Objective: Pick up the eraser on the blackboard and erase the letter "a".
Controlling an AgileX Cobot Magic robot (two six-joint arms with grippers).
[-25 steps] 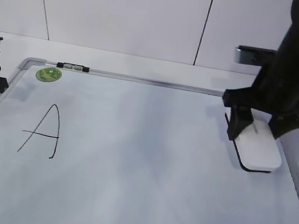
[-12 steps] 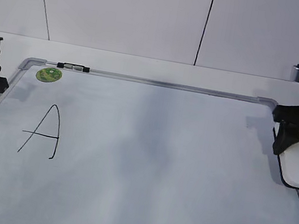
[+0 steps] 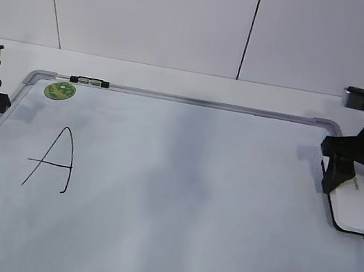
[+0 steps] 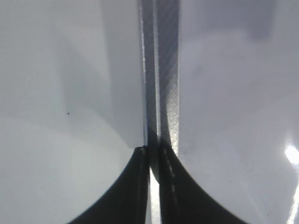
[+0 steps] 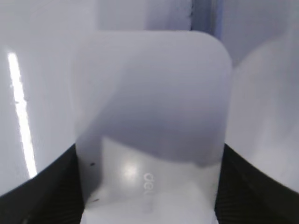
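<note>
The flat white oblong plastic eraser (image 3: 357, 210) is clamped between the right pincer's (image 3: 355, 187) jaws at the white dry-erase blackboard's (image 3: 179, 191) right edge, apparently resting there. Left pincer (image 4: 154, 154) is shut, parked over the frame. No lowercase "a" is visible.

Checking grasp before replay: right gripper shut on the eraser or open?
Shut on it. The right gripper's fingers press both sides of the eraser at the whiteboard's right edge.
</note>
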